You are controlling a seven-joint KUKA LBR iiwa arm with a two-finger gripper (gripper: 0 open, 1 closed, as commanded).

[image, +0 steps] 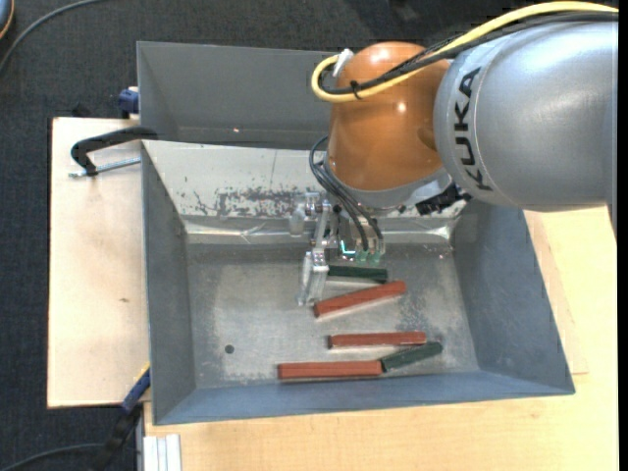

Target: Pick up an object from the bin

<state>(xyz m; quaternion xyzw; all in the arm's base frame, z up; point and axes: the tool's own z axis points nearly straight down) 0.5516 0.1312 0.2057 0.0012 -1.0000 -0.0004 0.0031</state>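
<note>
3 red-brown bars and 2 dark green strips lie on the bin [196, 292] floor. Gripper [324, 273] low; jaw state: cannot tell. Just right of jaws: slim dark green strip [358, 275]. Just beyond it, frontward: long, flat, tilted red-brown bar [359, 299].

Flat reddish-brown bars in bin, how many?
3 flat reddish-brown bars: upper bar tilted beside the gripper, middle bar below it, lowest bar furthest forward. Arm may hide others.

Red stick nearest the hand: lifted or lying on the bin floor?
Lying on the bin floor: the red stick rests flat below the hand, beside a dark green stick.
</note>
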